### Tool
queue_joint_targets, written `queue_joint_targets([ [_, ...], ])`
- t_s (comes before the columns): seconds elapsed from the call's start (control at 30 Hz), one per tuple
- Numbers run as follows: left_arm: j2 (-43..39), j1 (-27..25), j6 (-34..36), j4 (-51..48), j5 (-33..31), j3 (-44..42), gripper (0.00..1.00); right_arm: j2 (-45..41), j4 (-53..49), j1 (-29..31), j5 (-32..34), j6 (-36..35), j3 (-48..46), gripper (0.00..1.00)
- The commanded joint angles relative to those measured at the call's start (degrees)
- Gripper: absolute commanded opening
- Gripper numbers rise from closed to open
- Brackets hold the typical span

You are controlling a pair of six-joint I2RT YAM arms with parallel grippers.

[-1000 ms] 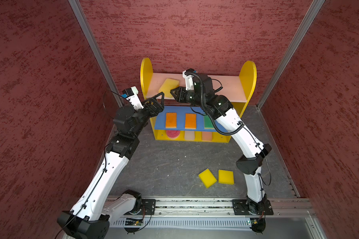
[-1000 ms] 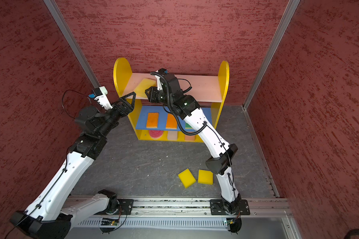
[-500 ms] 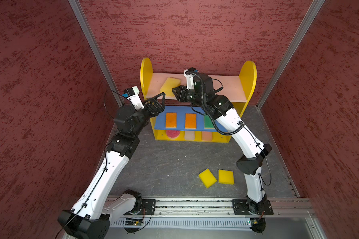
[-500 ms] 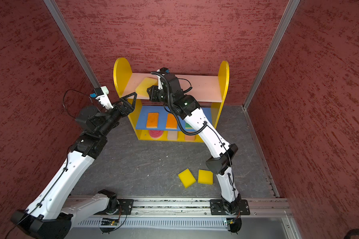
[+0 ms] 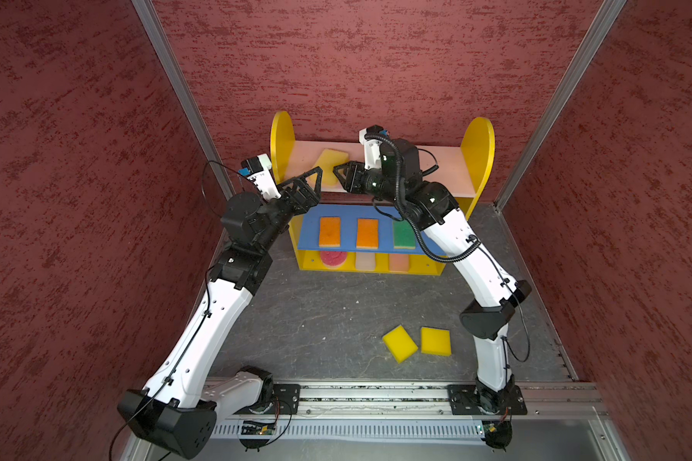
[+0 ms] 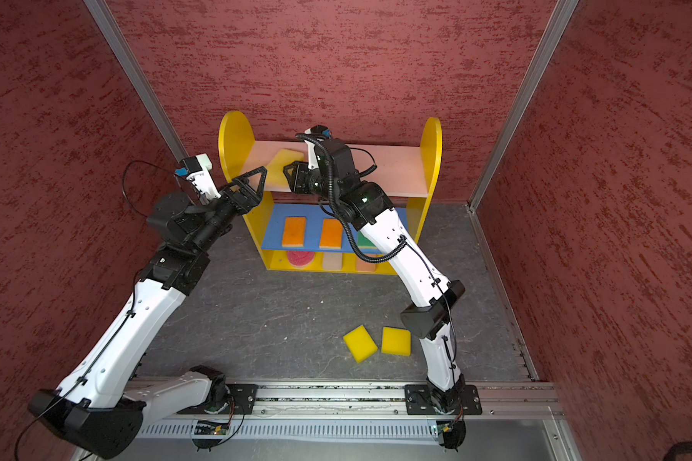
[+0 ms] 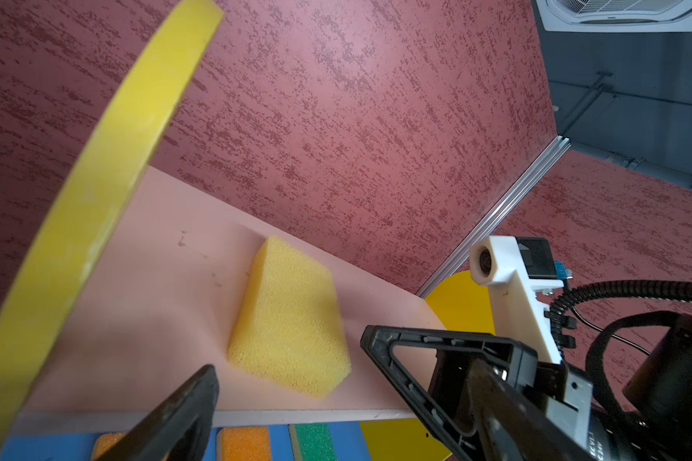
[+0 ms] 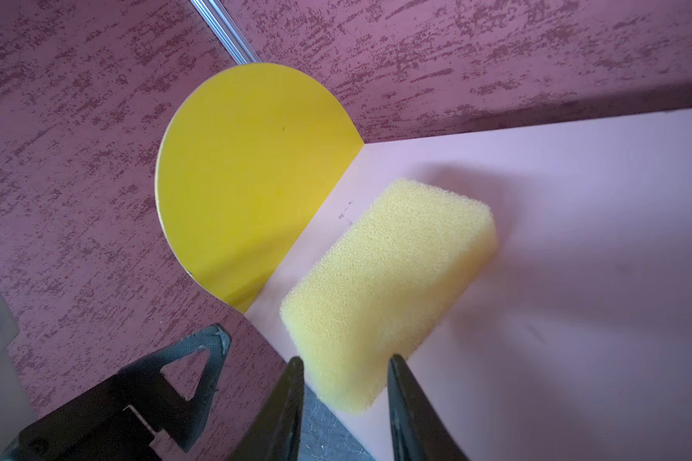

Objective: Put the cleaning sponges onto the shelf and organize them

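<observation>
The shelf (image 5: 440, 167) stands against the back wall. A yellow sponge (image 5: 330, 161) (image 8: 388, 287) lies askew at the left end of its pink top board, one corner just short of the front edge. My right gripper (image 5: 338, 173) (image 8: 344, 361) is open, its tips either side of that corner with small gaps. My left gripper (image 5: 312, 187) (image 7: 288, 355) is wide open just in front of the same sponge (image 7: 288, 315) and holds nothing. Two orange sponges (image 5: 329, 231) and a green-topped one (image 5: 403, 234) lie on the blue board. Red-pink, off-white and peach sponges (image 5: 365, 261) lie on the base.
Two more yellow sponges (image 5: 400, 343) (image 5: 435, 341) lie side by side on the grey floor near the right arm's base. Red walls close in on three sides. The shelf's yellow side panel (image 7: 96, 179) is close beside my left gripper.
The right gripper's jaws have widened off the yellow sponge, which stays on the pink board. The left gripper has stayed open at the shelf's left front.
</observation>
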Motion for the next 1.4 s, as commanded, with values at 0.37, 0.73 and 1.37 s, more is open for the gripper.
queue_joint_targets([
  [0.37,4.47,0.82,1.67,-1.02,1.00,5.01,0.96,-0.18,-1.52,1.96,0.80,-0.57,-0.59,0.44],
  [0.73,8.62,1.53,1.69,-2.24,2.16,7.62,0.96,0.60,-1.23,1.81,4.24,-0.17,-0.59,0.42],
  [1.37,10.11,2.01,-3.70,0.94,9.43,5.70,0.92,2.93,1.91,-0.84,-1.42,2.72,-0.62,0.21],
])
